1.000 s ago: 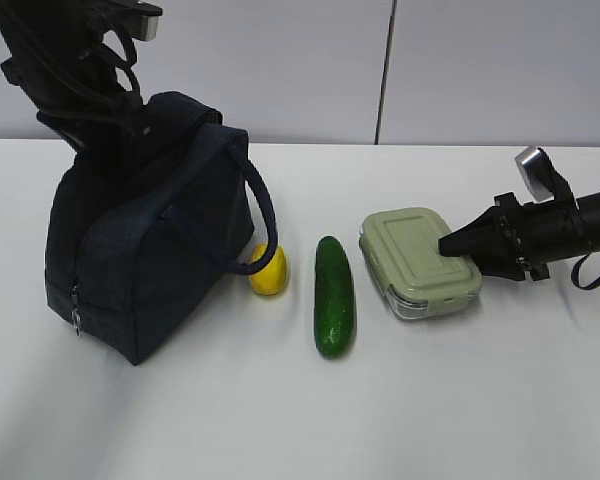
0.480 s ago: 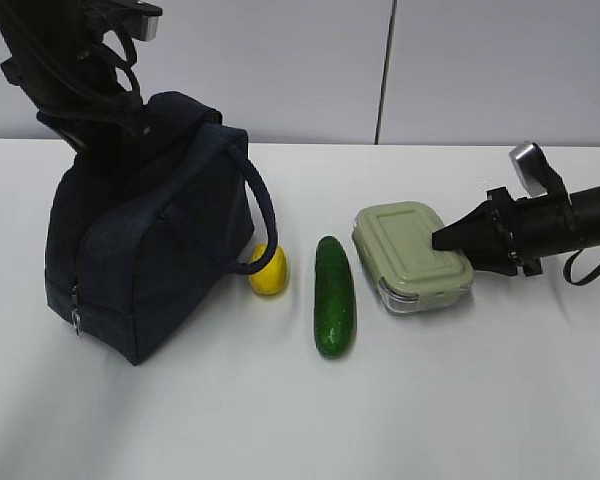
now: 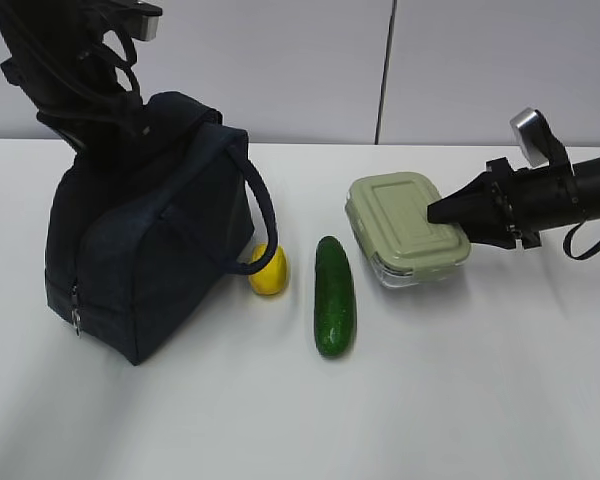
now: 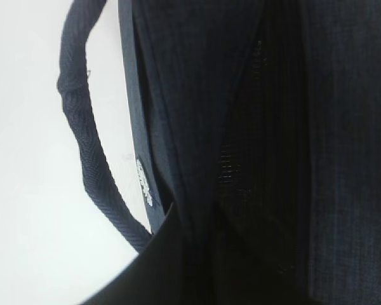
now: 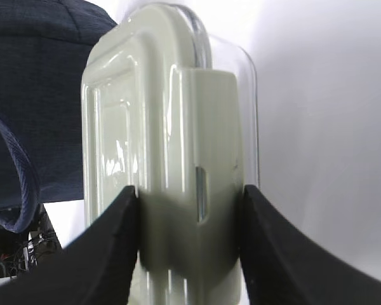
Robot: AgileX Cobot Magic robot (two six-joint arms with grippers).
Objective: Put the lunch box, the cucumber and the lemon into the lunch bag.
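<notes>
The navy lunch bag (image 3: pixel 140 250) stands at the left with one loop handle (image 3: pixel 260 215) hanging toward the lemon. My left gripper (image 3: pixel 105 105) sits at the bag's top rim. In the left wrist view its jaws (image 4: pixel 203 254) appear closed on dark bag fabric (image 4: pixel 197 95). The yellow lemon (image 3: pixel 268 270) lies beside the bag, and the dark green cucumber (image 3: pixel 333 295) lies right of it. My right gripper (image 3: pixel 442 213) is shut on the right end of the green-lidded lunch box (image 3: pixel 405 230) and holds it just above the table. The right wrist view shows the fingers (image 5: pixel 190 203) clamping the lid and glass (image 5: pixel 159 127).
White table (image 3: pixel 460 400) with a pale wall behind. The bag (image 5: pixel 38 95) fills the far left of the right wrist view beyond the box. The left arm's cables (image 3: pixel 100 60) hang over the bag top.
My right gripper has lifted the lunch box off the table and carried it slightly up and left. The bag, lemon, cucumber and left arm have not moved.
</notes>
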